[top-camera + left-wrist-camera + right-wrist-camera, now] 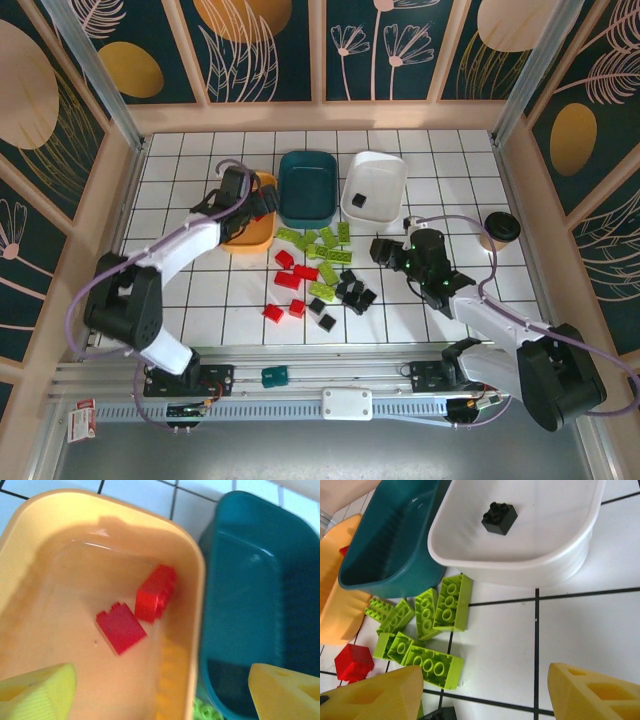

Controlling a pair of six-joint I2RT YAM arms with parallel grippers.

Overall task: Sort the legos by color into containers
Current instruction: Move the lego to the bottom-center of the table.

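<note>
Hanging wide open over the orange-yellow tray (197, 580), which sits just left of the dark teal tray (240, 605), the left pincer (162, 692) grips nothing (both fingers stand well apart, clear of the bricks). A red lego (156, 592) lies on that tray's floor, its long axis slanting toward the teal tray's far end. A second red lego (121, 627) lies just beside it. The right pincer (487, 695) hovers above the counter (580, 630) at the teal tray's near right, jaws apart and empty. Lime green legos (452, 602) lie just before the teal tray, most with hollow undersides showing. One black lego (499, 516) sits in the white tray (520, 565) to its right.
</note>
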